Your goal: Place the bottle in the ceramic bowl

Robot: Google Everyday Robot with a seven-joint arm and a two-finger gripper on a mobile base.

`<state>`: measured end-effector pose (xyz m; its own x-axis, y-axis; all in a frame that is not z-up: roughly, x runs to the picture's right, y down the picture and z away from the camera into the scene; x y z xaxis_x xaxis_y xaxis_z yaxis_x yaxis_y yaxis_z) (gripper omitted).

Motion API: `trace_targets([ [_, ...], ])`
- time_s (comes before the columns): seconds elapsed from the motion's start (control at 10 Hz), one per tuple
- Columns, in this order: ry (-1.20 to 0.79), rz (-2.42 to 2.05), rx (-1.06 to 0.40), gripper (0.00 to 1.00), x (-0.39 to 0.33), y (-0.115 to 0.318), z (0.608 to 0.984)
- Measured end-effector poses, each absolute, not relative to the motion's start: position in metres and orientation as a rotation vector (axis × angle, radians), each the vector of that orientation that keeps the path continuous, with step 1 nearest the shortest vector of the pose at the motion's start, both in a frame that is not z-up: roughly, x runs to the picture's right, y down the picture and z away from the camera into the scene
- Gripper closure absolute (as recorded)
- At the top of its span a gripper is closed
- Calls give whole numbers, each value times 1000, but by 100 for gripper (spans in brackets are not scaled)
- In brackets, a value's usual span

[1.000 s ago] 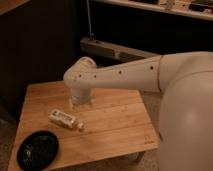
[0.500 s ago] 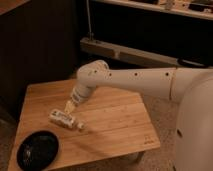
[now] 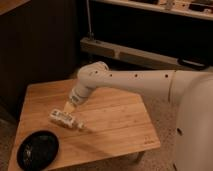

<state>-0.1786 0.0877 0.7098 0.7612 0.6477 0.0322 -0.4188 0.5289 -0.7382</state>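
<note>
Closest in view, on the right, rises the robot's broad white body [image 3: 196,127], filling that side from mid-height down. At the near left corner of the wooden counter [image 3: 117,122] sits the ceramic bowl [image 3: 38,149], round, shallow and glossy black, its rim close to the counter's front edge.

A little farther back and to the right of it lies the bottle [image 3: 64,118], on its side on the bare wood, outside the bowl and apart from its rim. Its white body with the printed label runs slantwise, the small cap pointing toward the near right and the base toward the far left.

Above the bottle's far end are the jaws, pale yellowish at the tip, angled down and to the left. I cannot tell whether they touch the bottle or are clear of it, nor whether they are apart or together.

From there the white arm [image 3: 135,80] climbs to a rounded joint over the middle of the counter and runs rightward to the body.

Beyond the counter stands a dark wooden panel [image 3: 35,40] on the left, and a long pale ledge [image 3: 137,54] crosses the shadowed background
</note>
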Motion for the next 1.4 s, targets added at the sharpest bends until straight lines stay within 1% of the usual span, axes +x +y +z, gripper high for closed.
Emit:
trace_targets([
  [0.2, -288, 586, -778, 35, -201, 110, 729],
  [0.6, -260, 525, -791, 35, -218, 146, 764],
  [1.4, -201, 489, -829, 35, -227, 182, 794],
])
